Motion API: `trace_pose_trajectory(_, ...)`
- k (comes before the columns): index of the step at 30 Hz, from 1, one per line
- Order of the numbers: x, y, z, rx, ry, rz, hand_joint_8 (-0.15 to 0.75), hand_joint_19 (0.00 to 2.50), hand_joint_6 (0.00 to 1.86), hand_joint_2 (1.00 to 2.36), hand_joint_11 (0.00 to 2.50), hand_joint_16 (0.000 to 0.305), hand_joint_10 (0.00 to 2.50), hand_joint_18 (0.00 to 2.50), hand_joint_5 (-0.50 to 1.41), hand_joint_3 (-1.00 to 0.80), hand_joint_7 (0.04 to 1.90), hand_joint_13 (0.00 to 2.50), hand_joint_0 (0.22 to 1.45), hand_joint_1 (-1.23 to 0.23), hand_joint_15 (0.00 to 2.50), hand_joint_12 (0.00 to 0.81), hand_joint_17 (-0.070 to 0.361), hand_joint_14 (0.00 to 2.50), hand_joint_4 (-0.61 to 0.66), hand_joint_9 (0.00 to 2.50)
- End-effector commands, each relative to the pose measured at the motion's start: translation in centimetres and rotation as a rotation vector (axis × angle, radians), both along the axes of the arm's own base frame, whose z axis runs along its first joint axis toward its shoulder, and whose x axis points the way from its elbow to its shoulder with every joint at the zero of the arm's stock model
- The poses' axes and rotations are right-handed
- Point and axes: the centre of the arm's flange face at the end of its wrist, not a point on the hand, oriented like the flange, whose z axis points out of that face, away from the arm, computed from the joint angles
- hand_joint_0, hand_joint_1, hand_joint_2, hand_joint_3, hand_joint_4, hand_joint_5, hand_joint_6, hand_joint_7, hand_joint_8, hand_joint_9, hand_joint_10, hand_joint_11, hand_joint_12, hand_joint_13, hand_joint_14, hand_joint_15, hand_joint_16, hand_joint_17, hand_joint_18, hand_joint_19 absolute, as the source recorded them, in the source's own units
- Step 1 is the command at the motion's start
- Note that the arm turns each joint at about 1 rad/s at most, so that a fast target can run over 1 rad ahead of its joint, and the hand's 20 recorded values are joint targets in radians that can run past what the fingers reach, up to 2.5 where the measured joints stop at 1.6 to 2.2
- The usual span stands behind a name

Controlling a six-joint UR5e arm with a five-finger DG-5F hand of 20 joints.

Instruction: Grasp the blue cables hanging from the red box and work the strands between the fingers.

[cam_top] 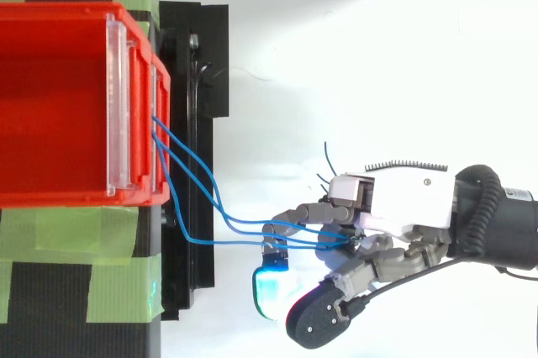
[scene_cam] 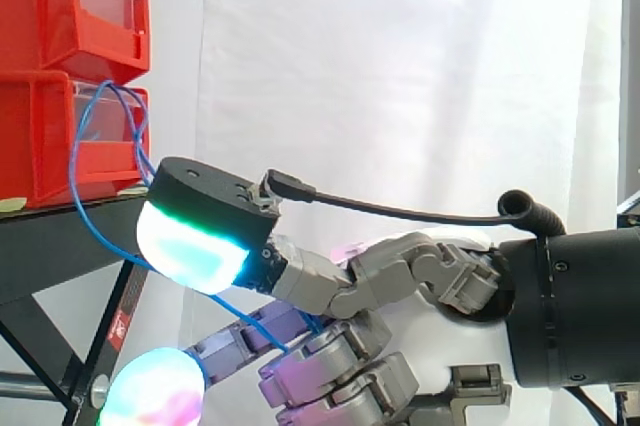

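Several thin blue cables (cam_top: 235, 243) hang out of the front of the lower red bin (scene_cam: 40, 136) and sag across to my hand. In the top view the hand (cam_top: 395, 198) comes in from the right, its fingers (cam_top: 294, 222) curled round the strands just right of the stand. The strands pass between the fingers, and their loose ends stick up behind the hand. From the side, the blue cables (scene_cam: 250, 314) loop down from the bin and run in under a glowing cyan-green fingertip (scene_cam: 195, 246) into the hand (scene_cam: 420, 336).
Two red bins are stacked on a black stand (scene_cam: 60, 246), the upper red bin (scene_cam: 60, 6) above the lower one. Green tape (cam_top: 76, 240) covers the stand top beside the bin. A white curtain hangs behind the work.
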Motion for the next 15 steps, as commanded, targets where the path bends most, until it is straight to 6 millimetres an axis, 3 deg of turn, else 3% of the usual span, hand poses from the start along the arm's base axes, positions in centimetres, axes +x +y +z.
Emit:
trace_pose_trajectory(1,0.00,0.02,0.05,0.000,-0.001,0.000,0.435,0.95,0.50,1.00,2.50,0.066,2.50,1.89,0.10,-0.98,1.21,1.63,0.83,-0.56,1.62,0.551,0.148,2.50,0.32,1.23)
trace_pose_trajectory(15,0.05,0.04,0.02,0.000,-0.001,0.000,0.430,0.97,0.52,1.00,2.50,0.066,2.50,1.89,0.09,-0.99,1.19,1.62,0.83,-0.56,1.63,0.550,0.148,2.50,0.32,1.23)
